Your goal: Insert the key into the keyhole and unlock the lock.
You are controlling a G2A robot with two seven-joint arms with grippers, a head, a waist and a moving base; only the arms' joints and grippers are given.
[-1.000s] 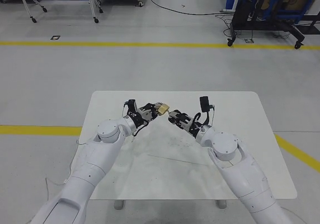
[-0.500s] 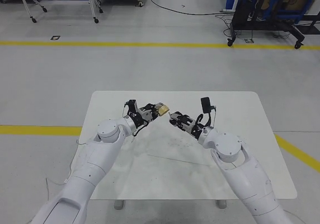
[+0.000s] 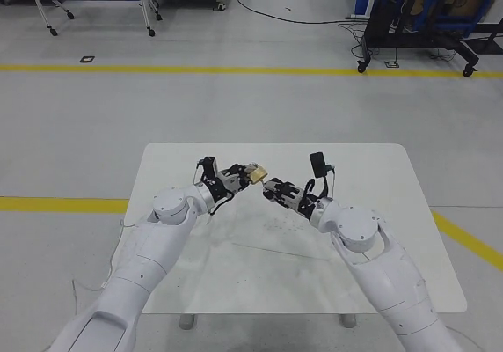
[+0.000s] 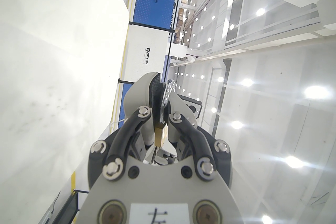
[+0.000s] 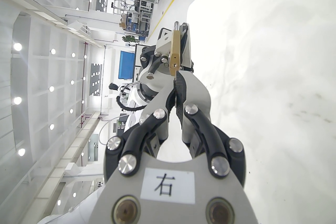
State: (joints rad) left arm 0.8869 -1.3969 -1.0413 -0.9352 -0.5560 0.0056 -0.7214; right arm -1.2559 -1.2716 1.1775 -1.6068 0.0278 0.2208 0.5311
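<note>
A brass padlock (image 3: 255, 171) is held above the white table (image 3: 375, 264), with my left gripper (image 3: 249, 173) shut on it. In the left wrist view its brass body (image 4: 160, 137) sits between the fingers and the silver shackle end shows at the gripper (image 4: 164, 83) tips. My right gripper (image 3: 269, 186) faces it from the right, shut, its black pads pressed together. In the right wrist view the right gripper (image 5: 178, 75) tip meets the bottom end of the padlock (image 5: 175, 49). The key is hidden between the pads.
The tabletop under both arms is bare white with faint scuff marks (image 3: 278, 229). Yellow floor lines (image 3: 49, 204) run beside the table, and a dark wheeled rack (image 3: 419, 35) stands far behind it.
My right gripper has edged a little to the left, closer to the padlock's end. The left arm and the padlock have stayed where they were.
</note>
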